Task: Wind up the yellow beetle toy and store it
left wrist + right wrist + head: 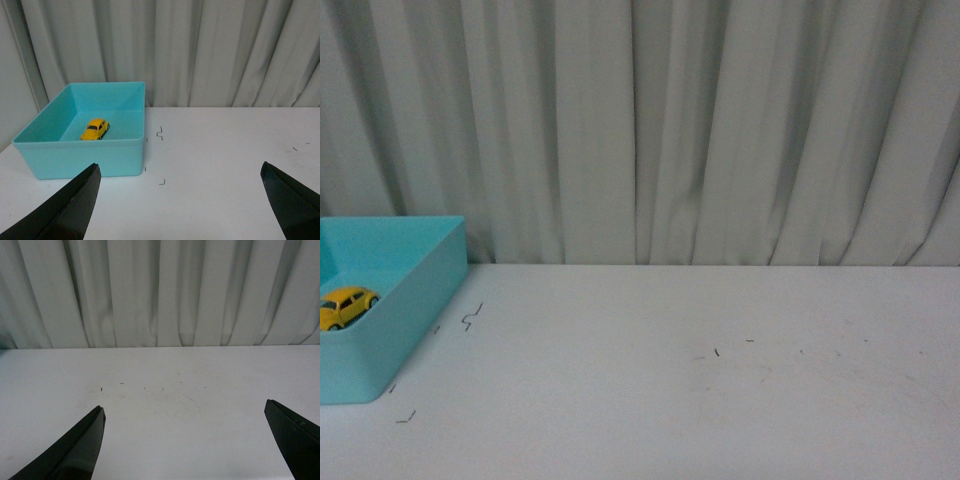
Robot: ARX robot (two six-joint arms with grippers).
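The yellow beetle toy (346,305) lies on the floor of the turquoise bin (415,300) at the table's left edge. In the left wrist view the toy (95,129) sits upright inside the bin (80,160), beyond and left of my left gripper (180,172). That gripper is open, its dark fingers (75,205) wide apart over bare table, holding nothing. My right gripper (185,412) is open too, over bare white table, with no task object in its view. Neither arm shows in the front view.
A white table (700,380) with small black marks (470,318) near the bin runs back to a pale pleated curtain (670,130). The bin's near wall stands close to my left gripper's fingers.
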